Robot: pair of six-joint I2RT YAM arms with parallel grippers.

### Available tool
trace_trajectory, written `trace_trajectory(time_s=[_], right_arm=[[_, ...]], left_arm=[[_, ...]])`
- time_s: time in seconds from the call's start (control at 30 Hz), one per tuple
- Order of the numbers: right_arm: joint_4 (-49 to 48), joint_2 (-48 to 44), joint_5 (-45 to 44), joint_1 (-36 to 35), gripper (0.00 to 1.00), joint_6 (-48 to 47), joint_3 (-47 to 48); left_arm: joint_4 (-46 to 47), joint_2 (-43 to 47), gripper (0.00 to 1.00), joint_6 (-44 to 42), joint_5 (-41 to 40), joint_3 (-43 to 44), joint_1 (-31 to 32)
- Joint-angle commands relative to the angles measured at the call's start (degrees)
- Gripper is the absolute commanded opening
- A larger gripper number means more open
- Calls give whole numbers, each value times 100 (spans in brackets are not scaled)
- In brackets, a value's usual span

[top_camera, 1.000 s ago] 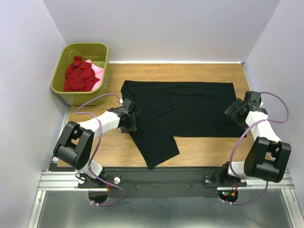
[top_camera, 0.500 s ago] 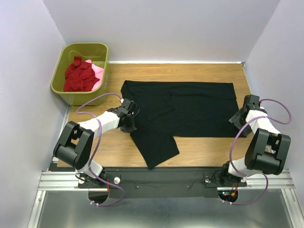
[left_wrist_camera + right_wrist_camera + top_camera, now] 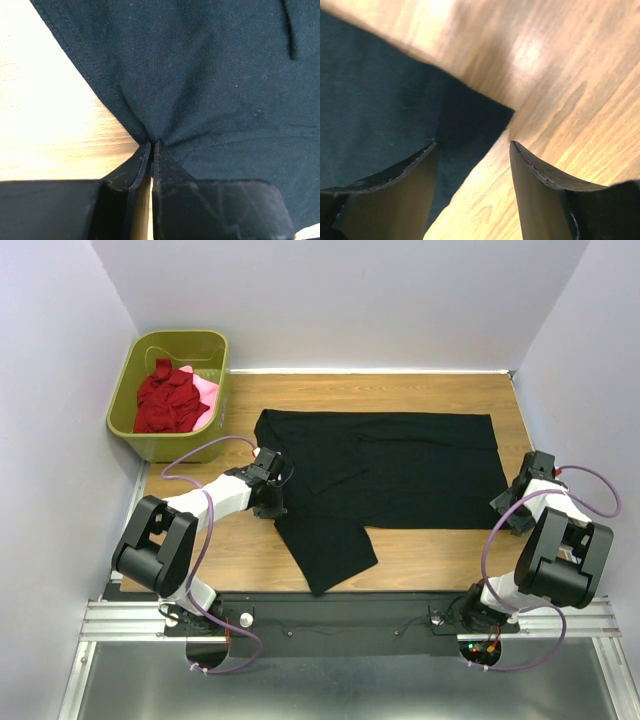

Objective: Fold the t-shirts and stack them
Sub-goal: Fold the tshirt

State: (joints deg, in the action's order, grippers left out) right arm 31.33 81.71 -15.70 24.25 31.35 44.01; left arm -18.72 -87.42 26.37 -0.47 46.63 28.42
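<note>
The large black t-shirt [image 3: 400,465] lies spread across the middle of the wooden table, one sleeve trailing toward the near edge [image 3: 330,550]. My left gripper [image 3: 272,498] is shut on the shirt's left edge; the left wrist view shows the cloth [image 3: 200,75] pinched into a pucker between the closed fingertips [image 3: 154,145]. My right gripper [image 3: 514,502] is open at the shirt's lower right corner; in the right wrist view that corner [image 3: 470,115] lies between the spread fingers [image 3: 535,175]. A dark red shirt [image 3: 165,400] and a pink shirt [image 3: 205,390] lie bunched in the basket.
The olive-green plastic basket [image 3: 135,435] stands at the far left corner of the table. White walls close in on the left, back and right. Purple cables loop from both arms.
My right gripper has moved down along the shirt's right edge toward the near right corner. My left gripper has stayed on the shirt's left edge.
</note>
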Motion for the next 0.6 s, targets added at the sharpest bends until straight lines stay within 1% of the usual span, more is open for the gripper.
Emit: trace_trajectory(time_s=[0.0,0.2,0.37,0.57], right_arm=[[-268,-235,-205,167,63,143,-50],[-329,-217,-170,361,61,283,-129],[-496,20,-21,449,61,310,-252],[-777,231,102,458,56,284,-358]], left_arm=[[-422,-91,0,52,161,-233,40],[-404,-65,0,105,144,-225,40],[-369,-126,0,88,161,-225,40],[-343,-30,0,79,179,-242,40]])
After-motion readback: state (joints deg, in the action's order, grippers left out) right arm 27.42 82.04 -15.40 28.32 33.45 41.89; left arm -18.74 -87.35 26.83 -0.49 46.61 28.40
